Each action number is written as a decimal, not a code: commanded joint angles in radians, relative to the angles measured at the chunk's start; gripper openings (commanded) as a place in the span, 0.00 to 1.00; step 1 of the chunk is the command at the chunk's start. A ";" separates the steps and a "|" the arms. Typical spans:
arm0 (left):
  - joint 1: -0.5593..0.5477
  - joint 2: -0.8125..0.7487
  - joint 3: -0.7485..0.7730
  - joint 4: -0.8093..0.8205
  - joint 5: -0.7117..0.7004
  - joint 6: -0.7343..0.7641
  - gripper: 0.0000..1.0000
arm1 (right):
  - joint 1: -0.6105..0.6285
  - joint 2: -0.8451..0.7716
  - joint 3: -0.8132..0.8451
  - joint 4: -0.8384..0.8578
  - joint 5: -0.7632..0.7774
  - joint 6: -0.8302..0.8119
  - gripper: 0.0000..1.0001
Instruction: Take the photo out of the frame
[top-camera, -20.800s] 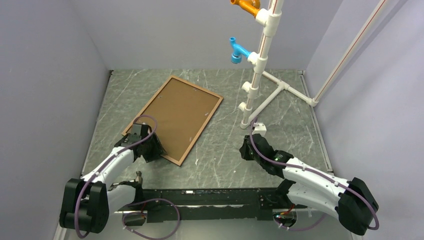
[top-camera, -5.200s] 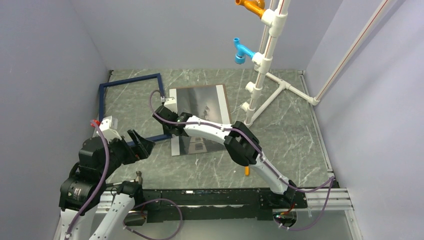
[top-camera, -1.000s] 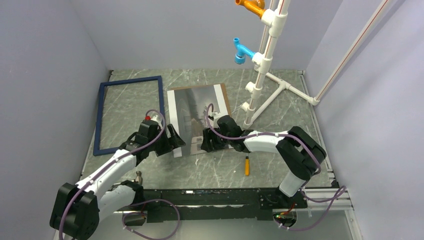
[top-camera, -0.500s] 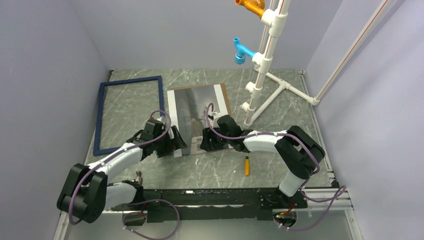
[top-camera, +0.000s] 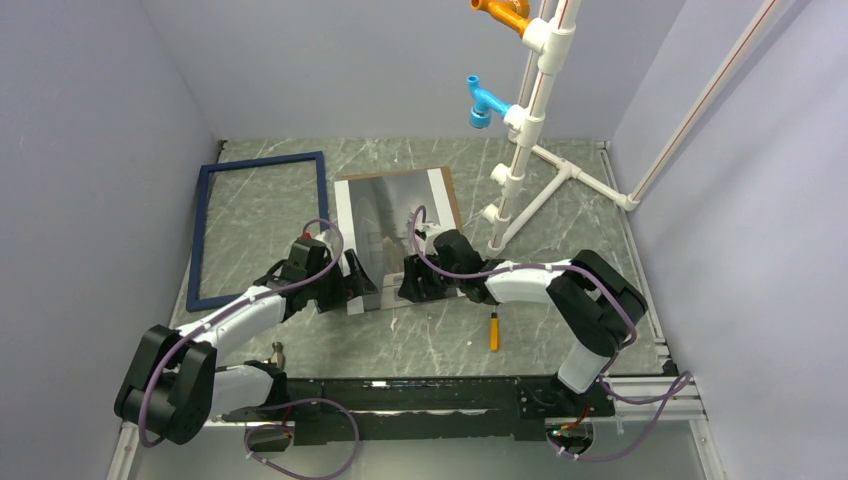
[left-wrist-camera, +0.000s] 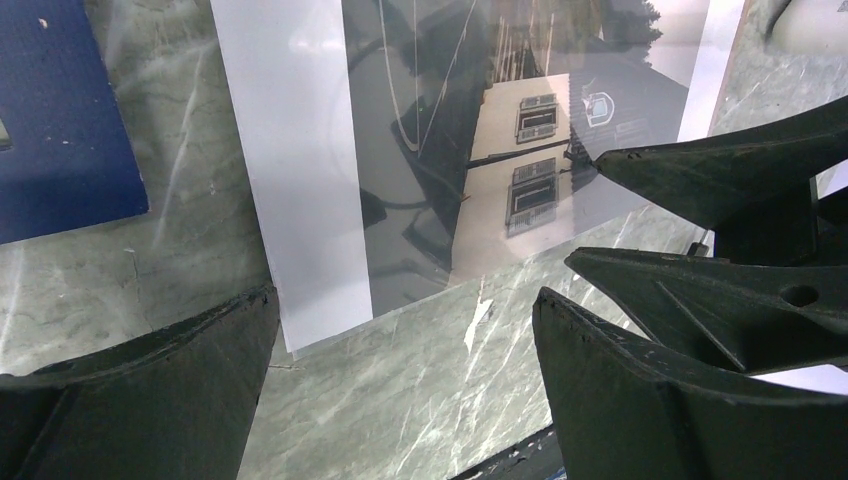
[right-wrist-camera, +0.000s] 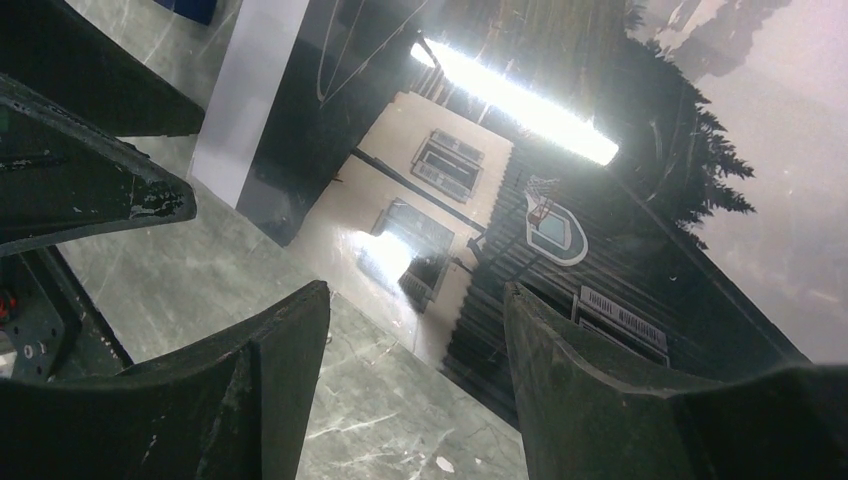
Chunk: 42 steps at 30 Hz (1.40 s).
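Left gripper gapes wide at the photo's near edge.

Frame navy blue. Photo dark grey scene, cream building, white strips on both long sides, brown board edge. Worktop grey-green marble, white veins. Pipe stand white; blue fitting, orange fitting. Left tool and right tool black. Walls lavender.
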<state>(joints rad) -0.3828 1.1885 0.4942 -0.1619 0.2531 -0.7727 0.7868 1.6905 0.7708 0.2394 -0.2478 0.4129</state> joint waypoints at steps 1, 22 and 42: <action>-0.005 -0.010 0.024 0.017 0.004 -0.004 1.00 | 0.002 0.041 0.002 -0.057 -0.013 0.007 0.66; -0.004 -0.151 0.057 -0.027 0.063 -0.041 0.93 | 0.002 0.056 0.000 -0.042 -0.029 0.015 0.66; -0.006 -0.149 0.108 -0.038 0.144 -0.060 0.99 | 0.003 0.061 -0.002 -0.033 -0.037 0.017 0.66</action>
<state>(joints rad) -0.3828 1.0554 0.5468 -0.2329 0.3237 -0.8097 0.7860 1.7096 0.7753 0.2722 -0.2687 0.4194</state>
